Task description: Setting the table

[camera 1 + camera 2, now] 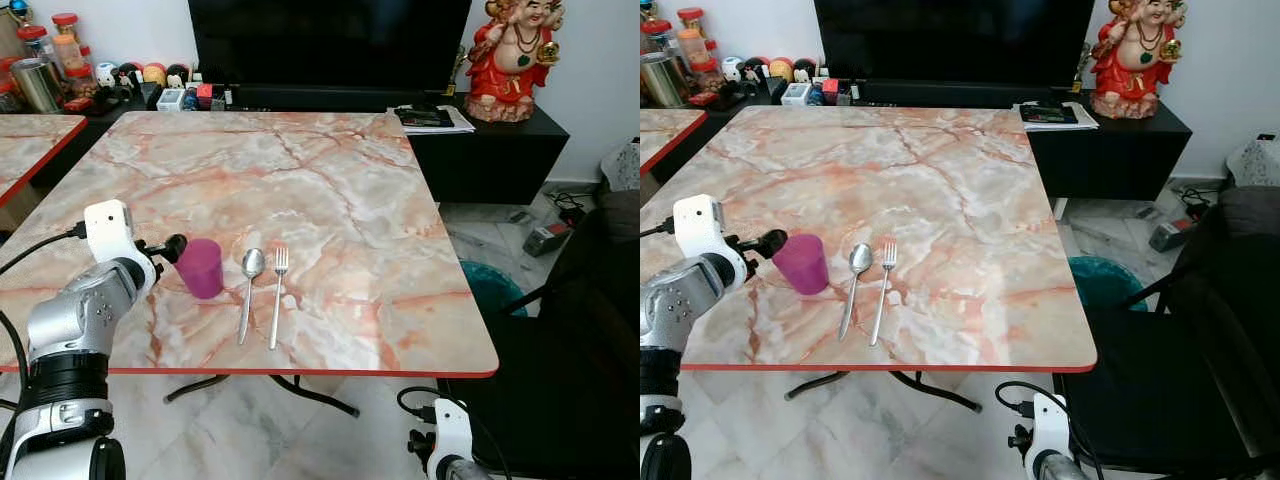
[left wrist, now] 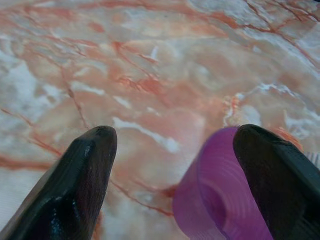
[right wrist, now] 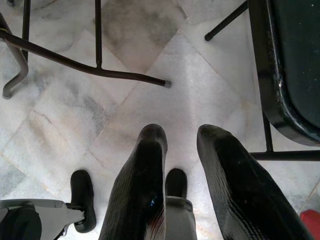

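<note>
Cup placement step, looks like, with the cutlery already laid out.

The purple cup (image 1: 201, 267) stands upright, translucent ribbed plastic, lower left of the frame on the marble tabletop (image 1: 330, 190), just beside the spoon (image 1: 250, 290) and fork (image 1: 279, 292). Left gripper (image 2: 172, 145) has its fingers spread, one pad against the cup's rim, not pinching it. Next I'd guess it moves in closer to the cup. Right gripper (image 3: 180, 150) hangs idle, fingers slightly apart.

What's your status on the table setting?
Left pincer open beside purple plastic cup. Right pincer idle, low. Metal spoon, fork laid. Nothing blocking.
</note>
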`<state>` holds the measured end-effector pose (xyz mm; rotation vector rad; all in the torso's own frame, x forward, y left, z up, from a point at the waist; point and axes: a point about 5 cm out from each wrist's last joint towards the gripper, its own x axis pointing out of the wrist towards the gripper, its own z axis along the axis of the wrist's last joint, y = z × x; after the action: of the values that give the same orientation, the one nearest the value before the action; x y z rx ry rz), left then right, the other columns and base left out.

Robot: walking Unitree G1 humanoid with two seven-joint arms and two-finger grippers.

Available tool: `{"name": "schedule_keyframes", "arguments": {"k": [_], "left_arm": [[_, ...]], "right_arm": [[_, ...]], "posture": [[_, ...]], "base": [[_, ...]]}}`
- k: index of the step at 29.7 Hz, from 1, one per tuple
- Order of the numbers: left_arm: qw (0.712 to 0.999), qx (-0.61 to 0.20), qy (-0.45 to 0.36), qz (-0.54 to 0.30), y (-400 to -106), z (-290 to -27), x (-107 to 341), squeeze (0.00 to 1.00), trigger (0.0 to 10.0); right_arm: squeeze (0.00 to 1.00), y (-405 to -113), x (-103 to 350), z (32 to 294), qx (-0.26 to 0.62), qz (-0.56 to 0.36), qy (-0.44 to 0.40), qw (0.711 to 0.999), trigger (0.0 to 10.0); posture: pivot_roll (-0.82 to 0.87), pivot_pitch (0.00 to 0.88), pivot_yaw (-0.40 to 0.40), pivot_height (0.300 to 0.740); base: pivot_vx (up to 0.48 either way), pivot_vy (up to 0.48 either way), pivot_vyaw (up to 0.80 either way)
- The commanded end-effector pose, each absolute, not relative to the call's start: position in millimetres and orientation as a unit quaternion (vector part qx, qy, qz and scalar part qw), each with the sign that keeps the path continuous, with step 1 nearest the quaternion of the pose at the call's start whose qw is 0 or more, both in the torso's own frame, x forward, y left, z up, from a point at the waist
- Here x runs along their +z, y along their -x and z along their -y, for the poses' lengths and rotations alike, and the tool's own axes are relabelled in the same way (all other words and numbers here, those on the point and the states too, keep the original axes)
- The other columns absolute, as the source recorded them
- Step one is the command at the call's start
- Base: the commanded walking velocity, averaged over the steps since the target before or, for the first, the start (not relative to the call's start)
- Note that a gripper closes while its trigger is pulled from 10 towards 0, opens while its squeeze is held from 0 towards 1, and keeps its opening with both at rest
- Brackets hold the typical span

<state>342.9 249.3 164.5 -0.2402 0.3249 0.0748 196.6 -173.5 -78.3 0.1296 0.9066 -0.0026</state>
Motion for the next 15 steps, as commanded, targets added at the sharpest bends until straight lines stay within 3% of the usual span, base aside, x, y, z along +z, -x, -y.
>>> {"name": "schedule_keyframes", "arguments": {"k": [1, 15], "left_arm": [[0.977, 0.042, 0.113, -0.177, -343.2, -248.3, 158.9, 0.00, 10.0], [0.973, 0.047, 0.111, -0.199, -345.1, -243.8, 150.0, 0.00, 10.0]], "right_arm": [[0.00, -197.5, -77.9, 174.0, -0.005, -0.437, -0.065, 0.897, 10.0], [0.00, -197.6, -77.9, 173.4, -0.006, -0.436, -0.067, 0.897, 10.0]], "posture": [[0.07, 0.000, -0.023, 0.740], [0.07, 0.000, -0.020, 0.740]], "base": [[0.000, 0.000, 0.00], [0.000, 0.000, 0.00]]}}
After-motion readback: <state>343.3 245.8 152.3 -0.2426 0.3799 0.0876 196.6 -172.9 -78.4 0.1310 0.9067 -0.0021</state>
